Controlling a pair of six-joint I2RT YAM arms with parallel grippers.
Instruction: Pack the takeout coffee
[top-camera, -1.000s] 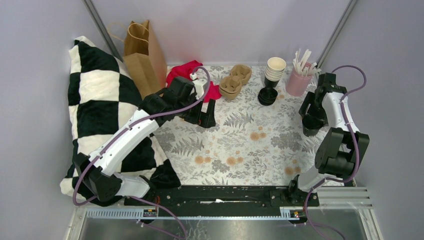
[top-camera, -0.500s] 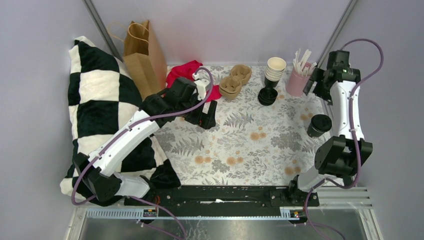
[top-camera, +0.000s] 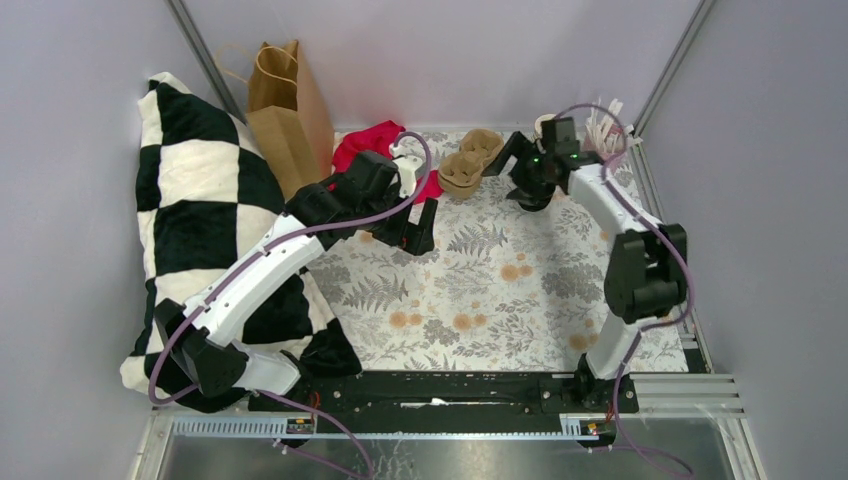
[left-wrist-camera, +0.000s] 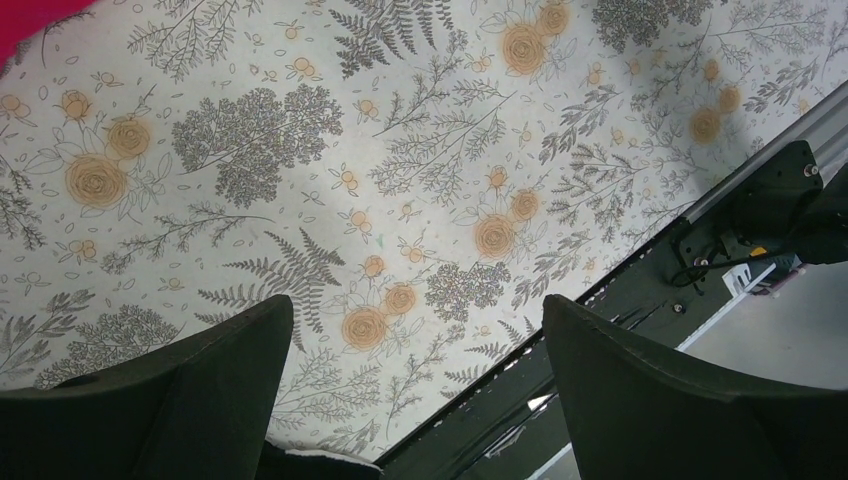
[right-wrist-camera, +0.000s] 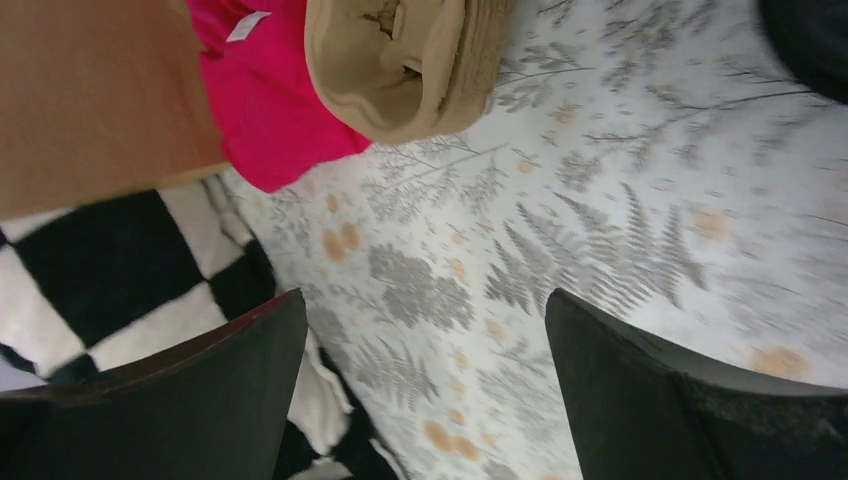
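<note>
My left gripper (top-camera: 417, 224) hangs spread over the table (top-camera: 500, 300) mid-left, nothing in it. The carrier (top-camera: 468, 162) lies at the back, long axis near-left to far-right. My right gripper (top-camera: 503, 157) is just right of it, fingers apart, empty, aimed at it, so it's the nearer one. Coffee: not visible now. Half a second ago it stood at the right side, a spot the right elbow (top-camera: 646, 270) now covers. The right gripper has swung over from the back-right corner; the left barely moved.
</note>
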